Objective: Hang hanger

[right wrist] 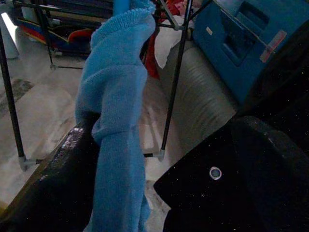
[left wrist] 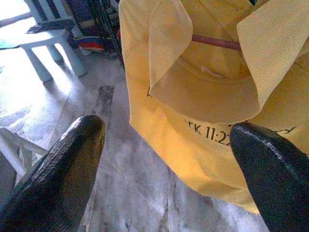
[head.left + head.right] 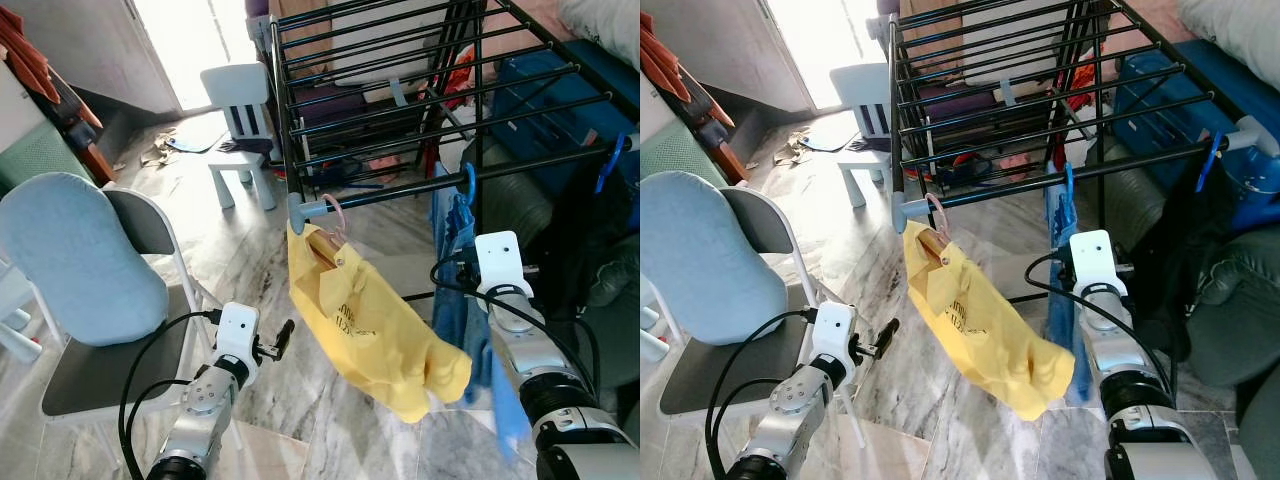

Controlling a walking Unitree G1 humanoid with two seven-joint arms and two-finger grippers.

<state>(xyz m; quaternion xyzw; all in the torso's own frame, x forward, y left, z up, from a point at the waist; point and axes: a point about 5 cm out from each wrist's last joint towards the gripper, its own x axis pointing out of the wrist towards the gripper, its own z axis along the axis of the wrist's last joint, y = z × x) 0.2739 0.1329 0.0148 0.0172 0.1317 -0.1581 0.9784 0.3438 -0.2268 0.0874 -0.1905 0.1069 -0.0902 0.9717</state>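
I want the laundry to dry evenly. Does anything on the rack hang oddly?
The yellow shirt hangs askew: its pink hanger hooks the rack's corner end, and the shirt trails slanted toward the right gripper instead of hanging straight.

Yellow shirt (image 3: pixel 375 330) (hanging low) blocks the rack's (image 3: pixel 400 100) front corner.

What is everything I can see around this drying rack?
drying rack: one, black, ahead of the robot
yellow shirt: one, on a pink hanger at the rack's front rail
blue garment: one, on a blue hanger on the same rail
folding chair: one, grey, pale blue cushion, left
small chair: one, white, behind
left gripper: open, left of the shirt
right gripper: beside the blue garment
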